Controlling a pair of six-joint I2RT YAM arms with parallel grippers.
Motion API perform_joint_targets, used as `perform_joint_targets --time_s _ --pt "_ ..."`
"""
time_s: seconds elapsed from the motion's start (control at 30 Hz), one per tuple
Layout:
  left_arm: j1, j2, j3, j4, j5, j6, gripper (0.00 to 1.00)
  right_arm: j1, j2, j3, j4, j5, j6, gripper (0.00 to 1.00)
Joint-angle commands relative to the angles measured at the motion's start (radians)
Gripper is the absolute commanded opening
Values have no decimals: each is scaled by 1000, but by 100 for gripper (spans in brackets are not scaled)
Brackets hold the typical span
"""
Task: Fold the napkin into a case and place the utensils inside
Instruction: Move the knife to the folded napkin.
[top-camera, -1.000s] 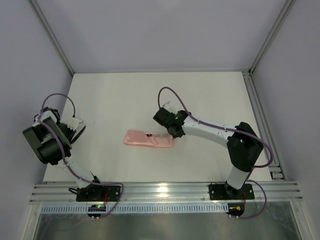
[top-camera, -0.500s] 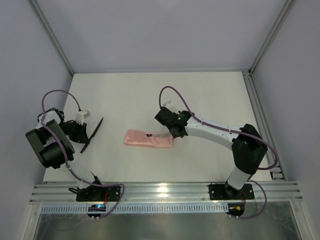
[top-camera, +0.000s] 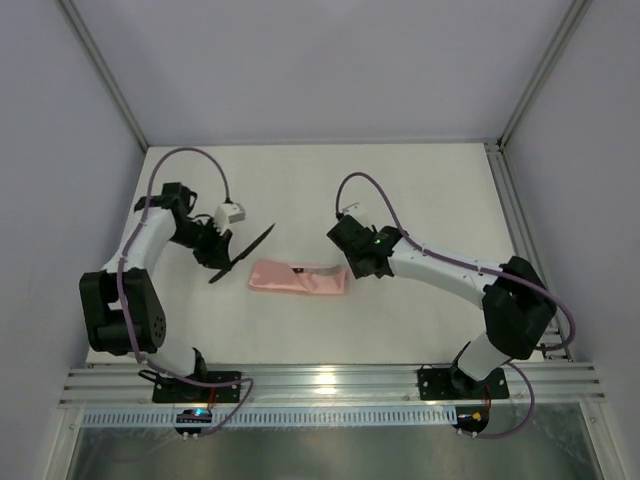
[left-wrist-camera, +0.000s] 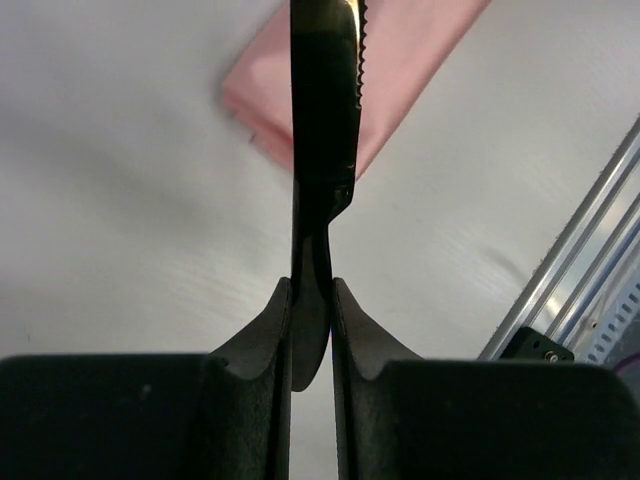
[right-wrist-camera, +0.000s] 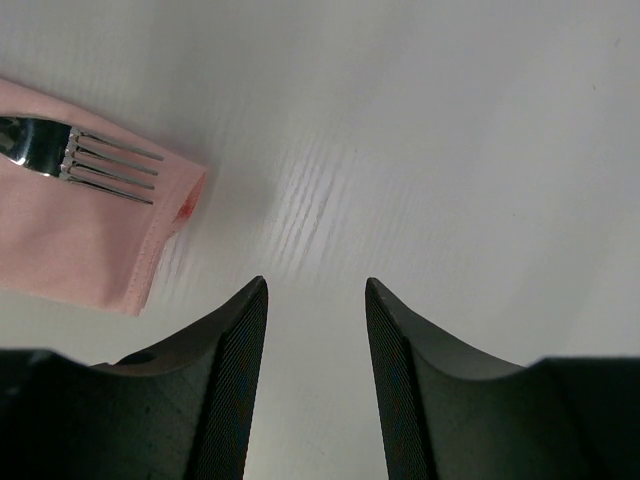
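The salmon-pink napkin is folded into a narrow case (top-camera: 298, 278) lying mid-table. A fork sits in it, its silvery prongs (right-wrist-camera: 105, 165) showing at the right end of the case (right-wrist-camera: 70, 240). My left gripper (top-camera: 224, 258) (left-wrist-camera: 312, 285) is shut on a dark knife (top-camera: 245, 250) (left-wrist-camera: 322, 100) with a serrated edge, held just left of the case, its blade reaching over the case's corner (left-wrist-camera: 420, 50). My right gripper (top-camera: 357, 270) (right-wrist-camera: 315, 285) hovers open just off the case's right end, with only bare table between its fingers.
The white table (top-camera: 420, 190) is walled on three sides. An aluminium rail (top-camera: 330, 385) runs along the near edge, where both arm bases are bolted. The same rail (left-wrist-camera: 590, 250) shows in the left wrist view.
My left arm has swung from the table's left edge in toward the case, carrying the knife. My right gripper has drifted slightly right, off the case's end.
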Motion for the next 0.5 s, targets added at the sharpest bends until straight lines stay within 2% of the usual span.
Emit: perform_joint_targets --time_s 0.0,0.03,0.13,0.17,0.27,0.47 --pt "-212 -48 70 21 50 -117 0 -67 -138 -64 90 -73 70 48" --pt "-319 -45 95 33 39 -134 0 -102 -162 -106 101 -93 76 48" --pt "-473 -4 144 79 22 -186 0 -160 -254 -183 144 -147 104 48" --pt "-563 13 185 92 21 -203 0 -171 -276 -200 154 -150 110 48" --pt "-697 101 250 139 34 -230 0 -206 -351 -251 156 -152 131 48" --pt "-803 272 360 240 68 -234 0 -242 -486 -314 119 -119 159 48"
